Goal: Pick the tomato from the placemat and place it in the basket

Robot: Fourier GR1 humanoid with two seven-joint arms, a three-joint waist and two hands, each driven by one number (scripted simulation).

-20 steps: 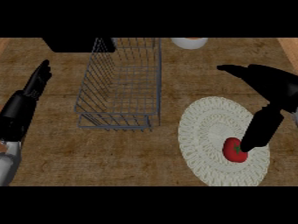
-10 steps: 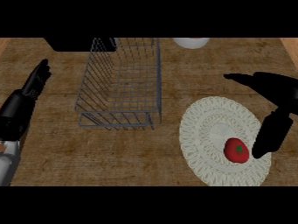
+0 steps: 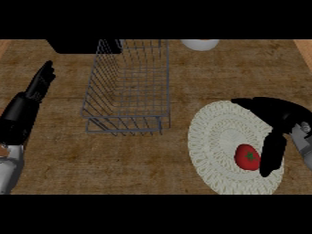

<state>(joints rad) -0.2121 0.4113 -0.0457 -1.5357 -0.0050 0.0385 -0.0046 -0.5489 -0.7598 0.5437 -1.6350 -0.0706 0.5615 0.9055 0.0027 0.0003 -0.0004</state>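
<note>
Here the tomato (image 3: pixel 247 157) lies on the round white placemat (image 3: pixel 216 137), toward its lower right, and the wire basket (image 3: pixel 128 87) stands well apart to the upper left, with nothing visible in it. The right hand (image 3: pixel 280 119) hangs over the mat's right side. Its fingers reach down just beside the tomato on the right, and the thumb stretches left across the mat above it. The hand is spread open and holds nothing; I cannot tell whether a finger already touches the fruit.

To do this step well, the fingers and thumb should probably come to opposite sides of the tomato before they close. A round fruit would likely roll off across the mat if pushed from one side only. After that it needs a lift high enough to pass the basket's near wall.

The left hand (image 3: pixel 39 83) rests at the left edge, fingers straight and pointing up, away from the work.
</note>
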